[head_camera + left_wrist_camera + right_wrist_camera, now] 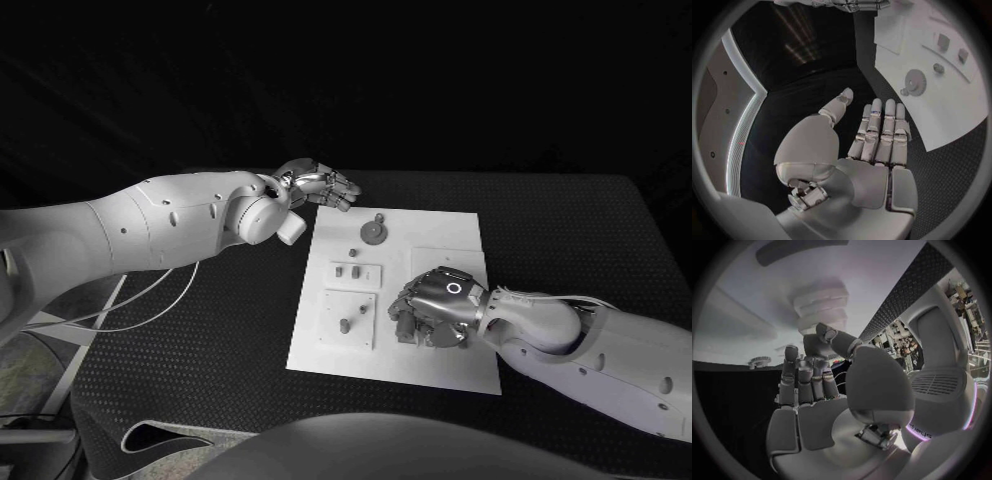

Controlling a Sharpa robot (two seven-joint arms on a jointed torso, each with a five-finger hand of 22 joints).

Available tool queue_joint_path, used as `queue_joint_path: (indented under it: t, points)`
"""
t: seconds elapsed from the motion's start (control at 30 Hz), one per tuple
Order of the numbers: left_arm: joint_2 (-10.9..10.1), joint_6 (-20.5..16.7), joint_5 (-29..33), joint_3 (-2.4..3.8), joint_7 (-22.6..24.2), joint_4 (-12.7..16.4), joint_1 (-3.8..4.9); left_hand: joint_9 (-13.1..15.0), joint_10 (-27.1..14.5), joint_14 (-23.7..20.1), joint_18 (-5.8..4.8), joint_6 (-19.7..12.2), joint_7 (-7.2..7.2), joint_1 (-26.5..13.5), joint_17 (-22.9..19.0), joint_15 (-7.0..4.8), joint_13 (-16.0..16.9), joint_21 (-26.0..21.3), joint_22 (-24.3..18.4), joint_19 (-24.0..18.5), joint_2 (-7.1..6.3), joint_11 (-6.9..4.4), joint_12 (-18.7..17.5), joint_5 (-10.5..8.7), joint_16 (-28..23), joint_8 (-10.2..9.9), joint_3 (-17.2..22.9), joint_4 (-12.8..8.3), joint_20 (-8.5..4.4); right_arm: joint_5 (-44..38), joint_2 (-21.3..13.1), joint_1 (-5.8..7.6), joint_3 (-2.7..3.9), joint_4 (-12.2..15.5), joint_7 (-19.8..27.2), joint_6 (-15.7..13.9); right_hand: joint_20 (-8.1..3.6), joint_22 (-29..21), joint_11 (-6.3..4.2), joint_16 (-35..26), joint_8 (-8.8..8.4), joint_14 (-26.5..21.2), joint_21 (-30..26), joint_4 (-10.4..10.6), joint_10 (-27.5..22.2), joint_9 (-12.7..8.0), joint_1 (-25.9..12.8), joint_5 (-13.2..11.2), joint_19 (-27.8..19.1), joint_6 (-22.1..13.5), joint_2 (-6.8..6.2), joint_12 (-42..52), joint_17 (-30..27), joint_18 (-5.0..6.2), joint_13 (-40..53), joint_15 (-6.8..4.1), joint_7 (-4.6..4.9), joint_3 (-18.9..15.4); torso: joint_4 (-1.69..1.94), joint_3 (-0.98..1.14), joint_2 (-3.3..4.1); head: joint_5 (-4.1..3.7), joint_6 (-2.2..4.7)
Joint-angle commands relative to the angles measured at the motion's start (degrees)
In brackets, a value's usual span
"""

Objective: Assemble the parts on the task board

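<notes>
Black table (577,230) carries the white board (433,230), which lies flat mid-table with its long side running near to far. The left arm (130,225) enters from the left, the right arm (606,345) from the near right.

Left hand (320,186) hovers at the board's far-left corner, just off its edge. In the left wrist view the fingers (879,125) are straight and side by side, the palm bare: released, holding nothing.

Right hand (437,303) is palm-down over the board's near-right part, fingers curled toward the surface. Whether it grasps a part I cannot tell; the hand hides what is under it, and in the right wrist view the fingers (807,377) point at the white board with nothing clearly between them.

The gear (374,232) lies on the far part of the board, a small round toothed disc with a knob just beside it. 2 small pegs (346,270) stand mid-left on a raised plate. 2 more parts sit on the near-left plate.

Handling, as a judgement: the parts look rigid, light and small, probably smooth, so they could slip or tip. Best pinch the gear by its rim, the pegs by their sides near the top. The board is stiff and flat but may slide if pushed sideways.
</notes>
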Motion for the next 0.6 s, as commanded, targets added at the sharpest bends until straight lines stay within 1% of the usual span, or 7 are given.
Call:
queue_joint_path:
  t: [0.03, 0.13, 0.43, 0.6]
  points:
    - [0.1, 0.9, -0.2, 0.03, 0.3, 0.1, 0.04, -0.1, -0.6, -0.3, -0.38, -0.4, -0.02, -0.7, 0.1, 0.18, -0.1, 0.1, -0.1, -0.3, -0.05, 0.00, -0.3, -0.14, -0.3, 0.1, -0.4, 0.0, 0.07, -0.3, -0.1, -0.40, -0.21, -0.1, 0.2, 2.2, 0.20, 0.8, 0.12, 0.0, 0.18, -0.4, -0.4, -0.1, -0.3, 0.2, 0.6, 0.1, -0.4, 2.3, -0.02, 0.2, -0.1, 0.29, -0.1, 0.15, 2.35, 0.4, -0.04, 0.02, 0.00, 0.03, -0.04]
    - [0.1, 0.9, -0.2, 0.03, 0.3, 0.1, 0.04, -0.1, -0.6, -0.3, -0.38, -0.4, -0.02, -0.7, 0.1, 0.18, -0.1, 0.1, -0.1, -0.3, -0.05, 0.01, -0.3, -0.14, -0.3, 0.1, -0.4, 0.0, 0.07, -0.3, -0.1, -0.48, -0.21, 0.0, 0.3, 2.2, 0.30, 0.8, 0.09, 0.1, 0.48, -0.5, -0.4, -0.1, -0.5, 0.3, 0.7, 0.1, -0.5, 2.8, -0.01, 0.4, -0.1, 0.29, -0.2, 0.26, 2.31, 0.4, -0.08, 0.04, -0.02, 0.02, -0.06]
    - [0.1, 1.0, -0.2, 0.03, 0.3, 0.0, 0.04, -0.1, -0.6, -0.3, -0.38, -0.4, -0.02, -0.7, 0.1, 0.19, -0.1, 0.1, -0.1, -0.3, -0.03, 0.01, -0.2, -0.14, -0.3, 0.1, -0.4, 0.0, 0.08, -0.1, -0.4, -0.68, -0.21, 0.5, 0.4, 2.2, 0.34, 0.8, 0.09, 0.2, 0.46, -0.6, -0.4, -0.1, -0.5, 0.2, 0.8, 0.1, -0.5, 2.8, -0.03, 0.4, -0.2, 0.30, -0.2, 0.31, 2.31, 0.4, -0.05, 0.05, -0.02, -0.01, -0.13]
    - [0.1, 1.0, -0.2, 0.02, 0.3, 0.0, 0.04, -0.1, -0.6, -0.3, -0.38, -0.4, -0.02, -0.7, 0.1, 0.20, -0.1, 0.1, -0.1, -0.4, -0.02, 0.01, -0.2, -0.14, -0.4, 0.1, -0.4, 0.0, 0.09, 0.1, -0.5, -0.75, -0.21, 0.5, 0.4, 2.2, 0.36, 0.8, 0.09, 0.2, 0.46, -0.7, -0.4, -0.1, -0.6, 0.2, 0.8, 0.1, -0.6, 2.7, -0.03, 0.5, -0.2, 0.31, -0.3, 0.34, 2.30, 0.4, -0.05, 0.01, 0.00, -0.08, -0.13]
